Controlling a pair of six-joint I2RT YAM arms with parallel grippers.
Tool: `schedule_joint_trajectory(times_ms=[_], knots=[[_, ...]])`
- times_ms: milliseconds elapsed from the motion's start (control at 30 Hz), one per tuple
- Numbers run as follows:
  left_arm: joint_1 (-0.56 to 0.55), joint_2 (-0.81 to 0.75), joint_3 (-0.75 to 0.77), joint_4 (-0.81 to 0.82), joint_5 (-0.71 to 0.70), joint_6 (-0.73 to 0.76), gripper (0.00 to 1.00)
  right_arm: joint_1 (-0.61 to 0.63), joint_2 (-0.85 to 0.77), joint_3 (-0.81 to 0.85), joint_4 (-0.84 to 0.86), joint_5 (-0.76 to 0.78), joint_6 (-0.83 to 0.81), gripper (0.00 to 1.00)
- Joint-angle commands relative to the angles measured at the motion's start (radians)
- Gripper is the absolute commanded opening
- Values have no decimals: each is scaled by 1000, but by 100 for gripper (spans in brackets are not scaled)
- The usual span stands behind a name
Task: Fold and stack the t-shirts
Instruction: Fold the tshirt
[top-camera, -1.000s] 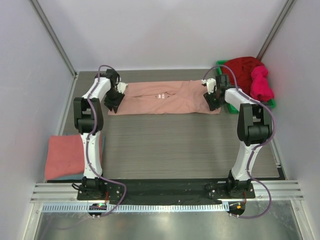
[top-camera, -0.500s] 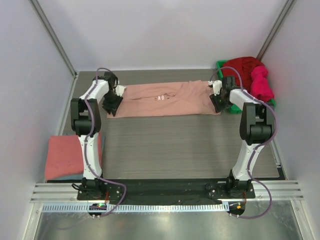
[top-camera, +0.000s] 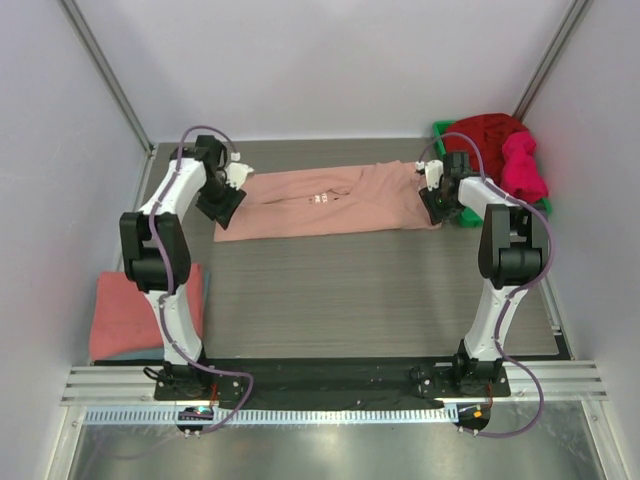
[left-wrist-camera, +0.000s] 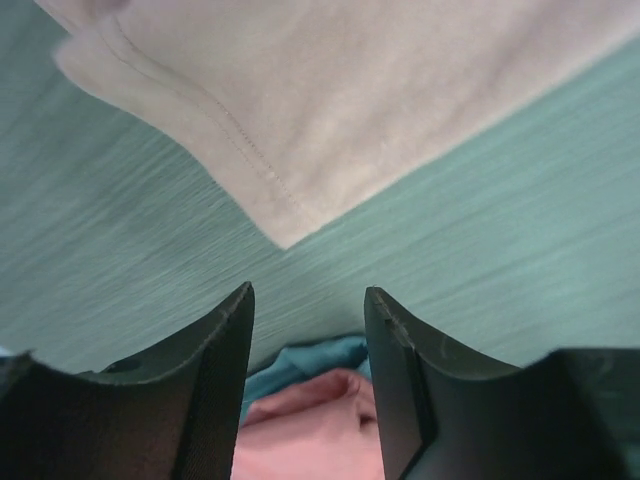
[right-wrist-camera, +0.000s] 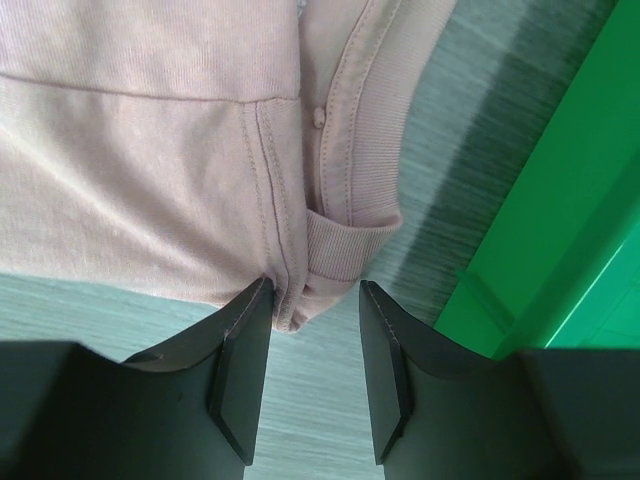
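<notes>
The left gripper was held open, empty, short of the pink t-shirt corner. The right gripper was parted around its hem, beside the green bin.

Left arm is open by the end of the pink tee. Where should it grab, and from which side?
Probably the hemmed corner of the pink tee, which points straight at the open left gripper. It seems to lie flat on the table just ahead of the gripper. Come in low from the tee's left end and slide one finger under the stitched edge.
</notes>
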Motion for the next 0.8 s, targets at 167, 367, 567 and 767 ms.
schedule_joint_trajectory(times_ms=[167,367,567,767], knots=[[-24,10,58,-207,28,341,37,0,15,69,-13,4,-1,45],[-25,78,79,-193,-15,416,40,0,2,67,-19,5,-5,46],[-24,170,154,-193,-41,418,42,0,-8,61,-19,4,-5,45],[-24,219,160,-155,-56,411,43,0,-12,58,-20,1,-7,46]])
